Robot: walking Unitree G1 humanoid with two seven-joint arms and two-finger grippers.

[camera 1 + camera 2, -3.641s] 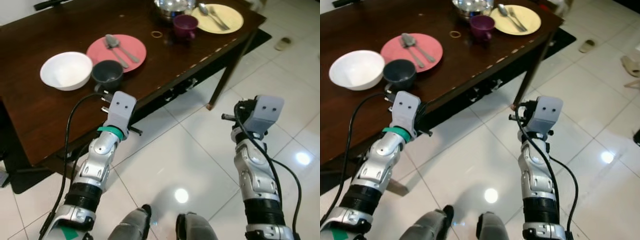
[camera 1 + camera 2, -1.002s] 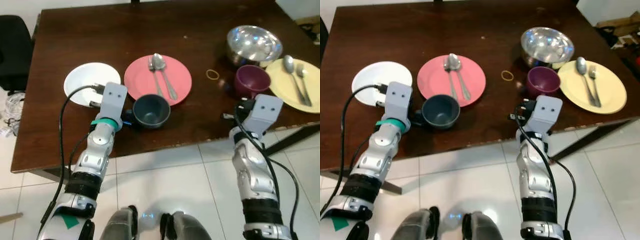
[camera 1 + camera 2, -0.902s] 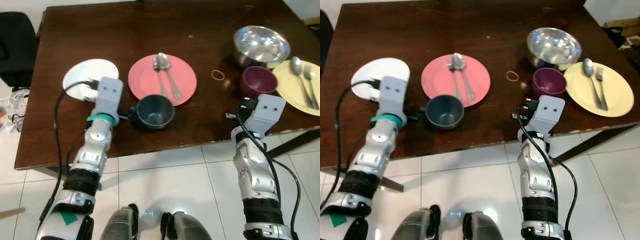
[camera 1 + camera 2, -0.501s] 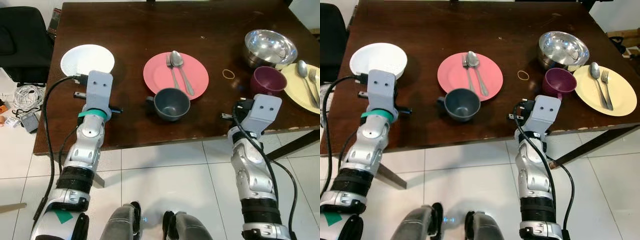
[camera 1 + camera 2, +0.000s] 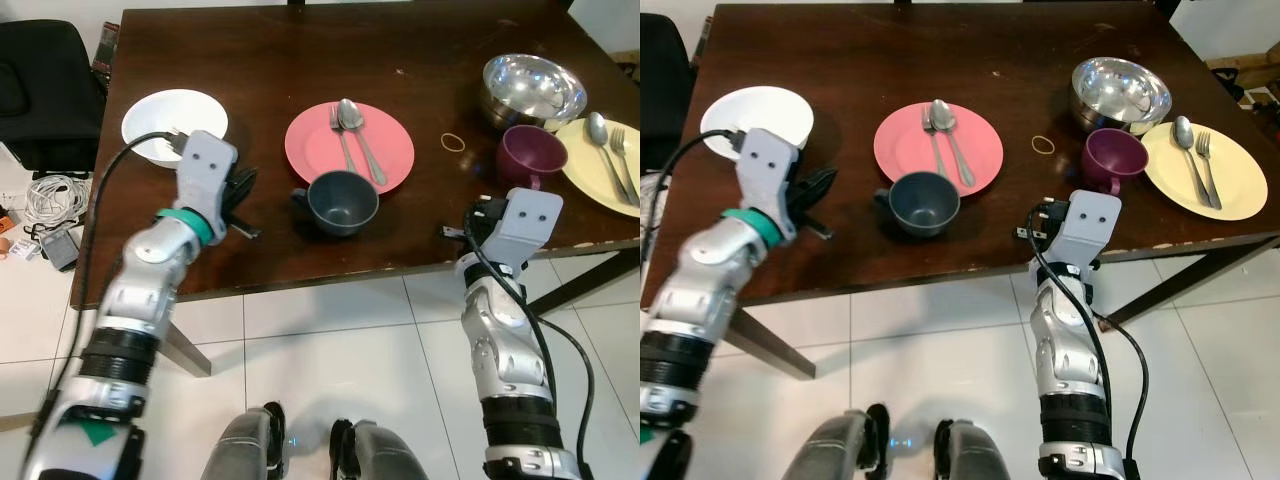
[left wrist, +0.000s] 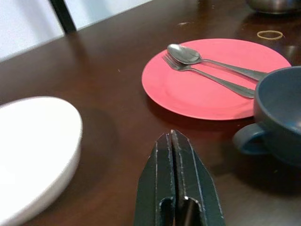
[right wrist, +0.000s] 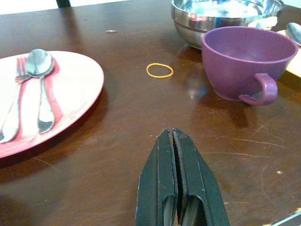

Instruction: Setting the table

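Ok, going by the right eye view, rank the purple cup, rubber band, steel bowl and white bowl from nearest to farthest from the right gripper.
1. purple cup, just ahead, to its right.
2. rubber band, ahead, slightly left; close behind the cup.
3. steel bowl, beyond the cup.
4. white bowl, far left end.

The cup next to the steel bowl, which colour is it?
The cup is purple, clearest in the right wrist view.

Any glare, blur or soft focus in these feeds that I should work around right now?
Left eye view: sharp, glare on the steel bowl and floor tiles. Left wrist view: shut left gripper crisp, blue cup slightly soft. Right wrist view: shut right gripper and purple cup clear, table sheen mild.
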